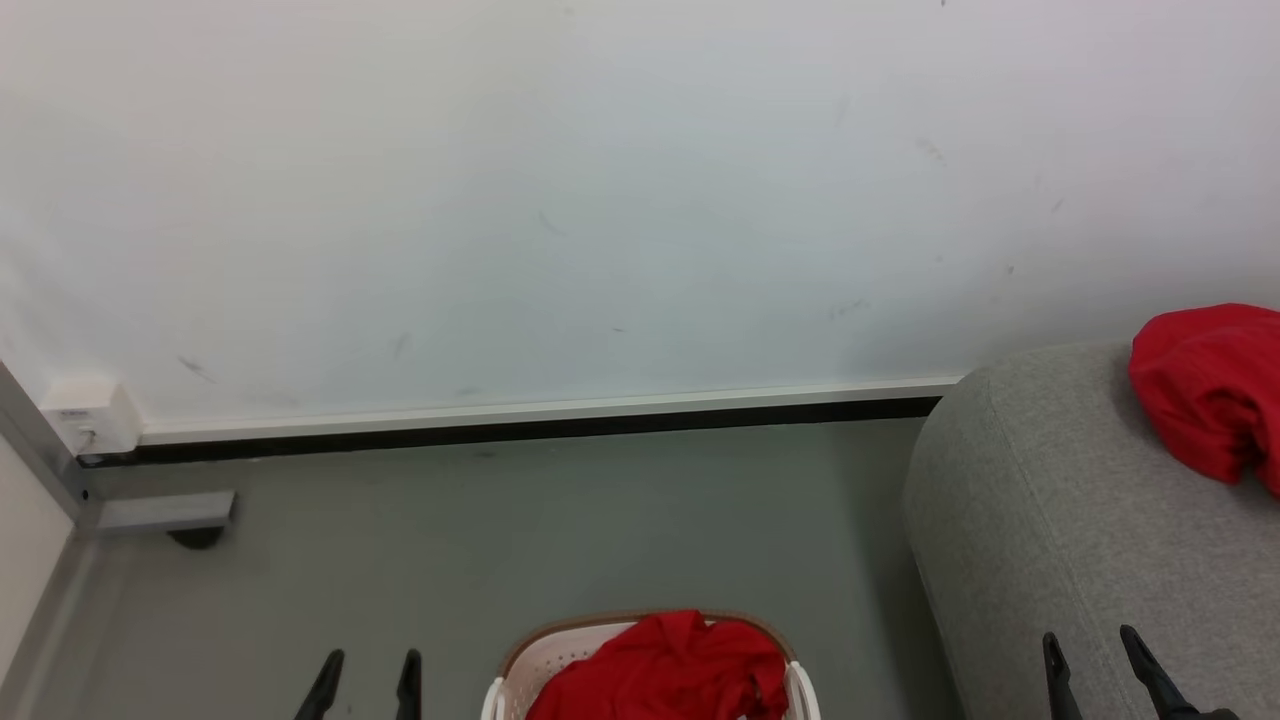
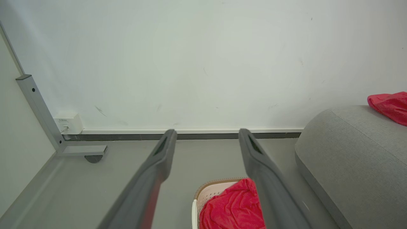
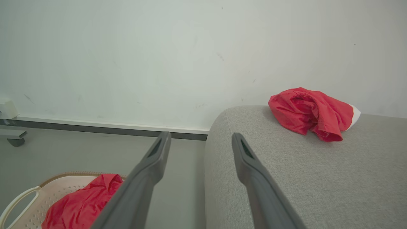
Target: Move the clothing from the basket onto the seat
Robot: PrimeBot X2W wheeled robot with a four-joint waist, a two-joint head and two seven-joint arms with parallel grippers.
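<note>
A bright red soft garment [image 1: 665,670] is lying in the white plastic holey basket [image 1: 560,630]. The left gripper [image 1: 372,657] and right gripper [image 1: 1088,637] are hanging either side of the basket, fingers apart, empty. Pinching a thick fold deep down is looking best.

Grey floor [image 1: 500,540] ahead of the left gripper [image 1: 373,658], white basket [image 1: 545,658] standing on it just to that gripper's right, grey seat [image 1: 1030,520] ahead of the right gripper [image 1: 1088,636], red clothing [image 1: 1210,390] bunched on it beyond that gripper, rightward.
</note>
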